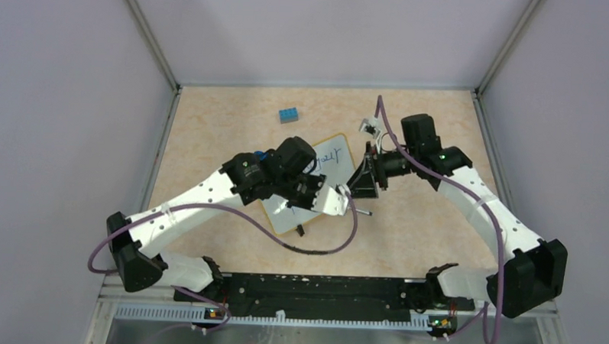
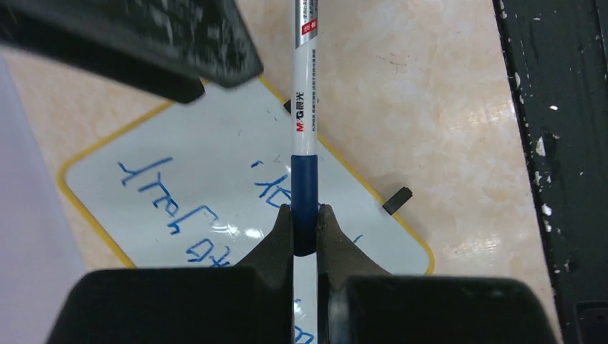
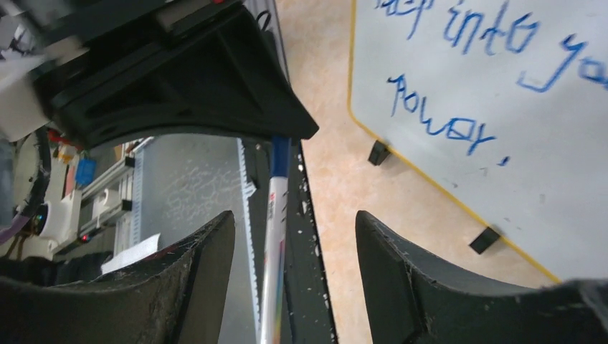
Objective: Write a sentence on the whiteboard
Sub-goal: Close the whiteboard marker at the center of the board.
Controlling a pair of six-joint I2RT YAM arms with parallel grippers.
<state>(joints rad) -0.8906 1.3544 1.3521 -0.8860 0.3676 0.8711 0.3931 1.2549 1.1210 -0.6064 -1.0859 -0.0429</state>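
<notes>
Left gripper (image 2: 305, 215): fingers clamped on the blue section of the marker (image 2: 305, 107), above the near part of the whiteboard.
Marker: white barrel with printed lettering; it extends from the left gripper towards the right gripper.
Right gripper (image 3: 294, 215): fingers apart; the marker barrel passes between them and touches neither.
Whiteboard (image 2: 215, 136): lies flat at mid-table, turned at an angle, partly under the left wrist; yellow rim, two black clip feet (image 3: 378, 152) on its near edge.
Sentence (image 3: 441, 122): blue handwriting in two lines; the lower line ends in "power."
Blue block (image 1: 290, 114): on the table (image 1: 234, 124) beyond the whiteboard, apart from it.
</notes>
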